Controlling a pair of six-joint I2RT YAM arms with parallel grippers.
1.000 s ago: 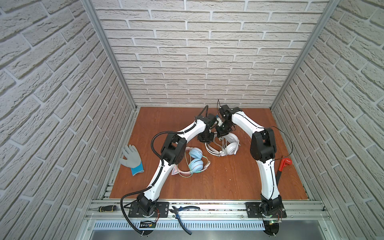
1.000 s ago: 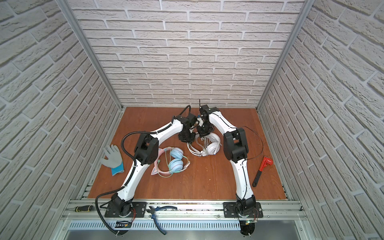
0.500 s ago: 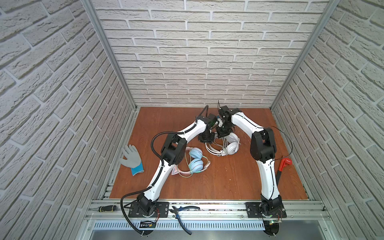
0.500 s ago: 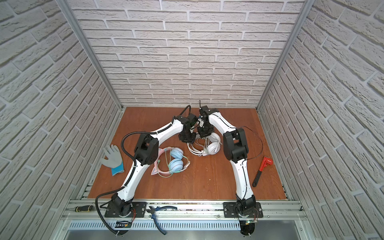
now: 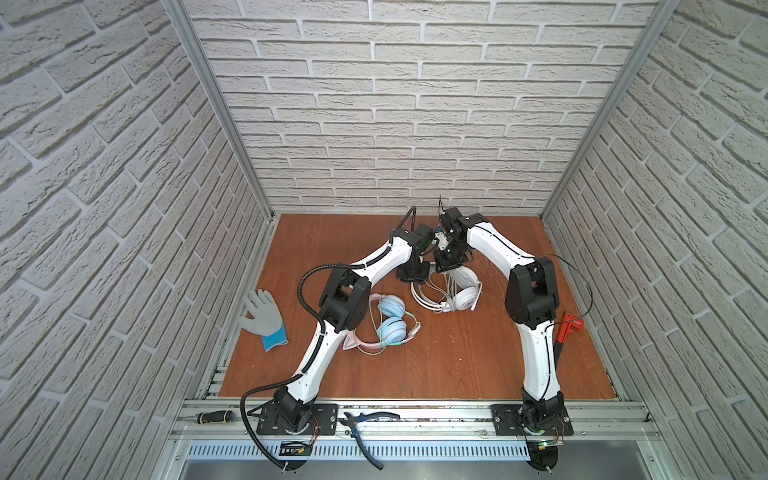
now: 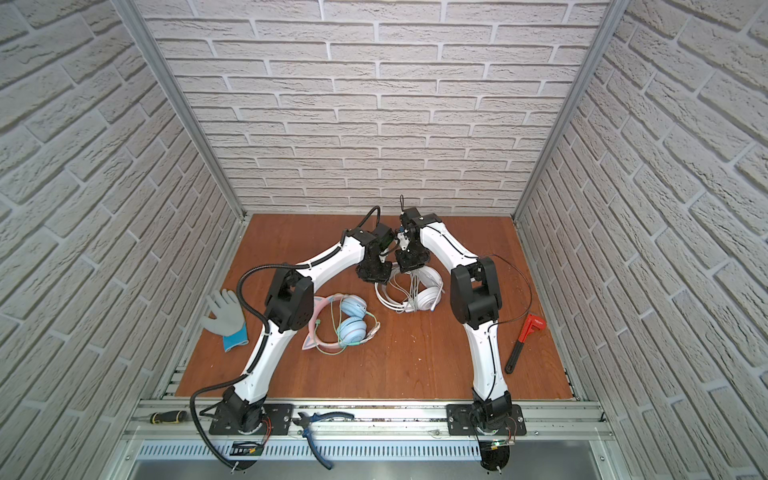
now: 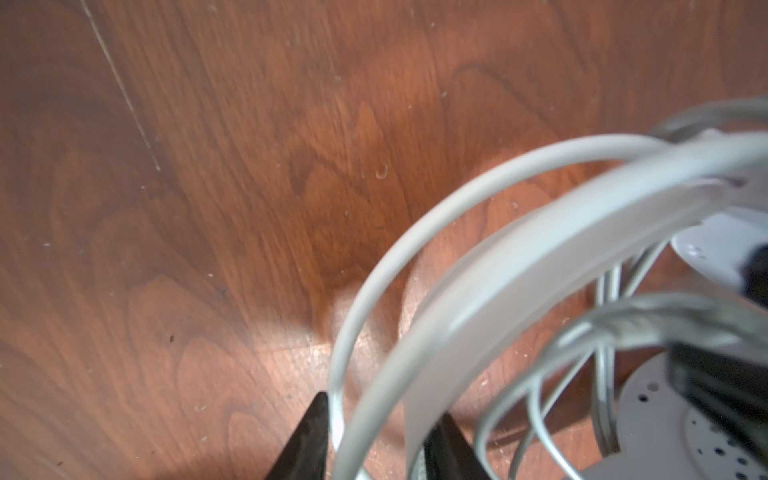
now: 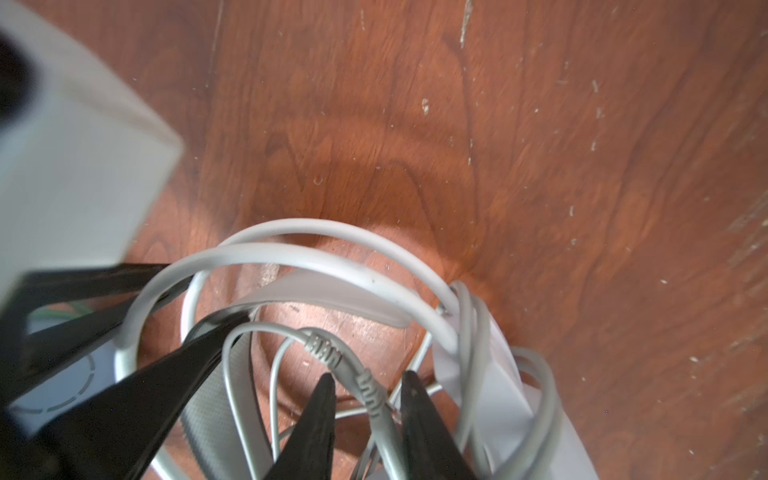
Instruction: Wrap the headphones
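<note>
The wooden table (image 5: 415,374) carries both pairs. The white headphones (image 5: 463,297) lie toward the back, just right of centre. The pink cat-eared headphones (image 5: 390,328) lie apart from them, nearer the front and to the left. My left gripper (image 7: 382,411) straddles the white headband (image 7: 519,257). Its fingers are parted, with the band between them. My right gripper (image 8: 369,376) stands parted, and the thin white cable (image 8: 328,353) runs between its fingers with a gap beside it.
</note>
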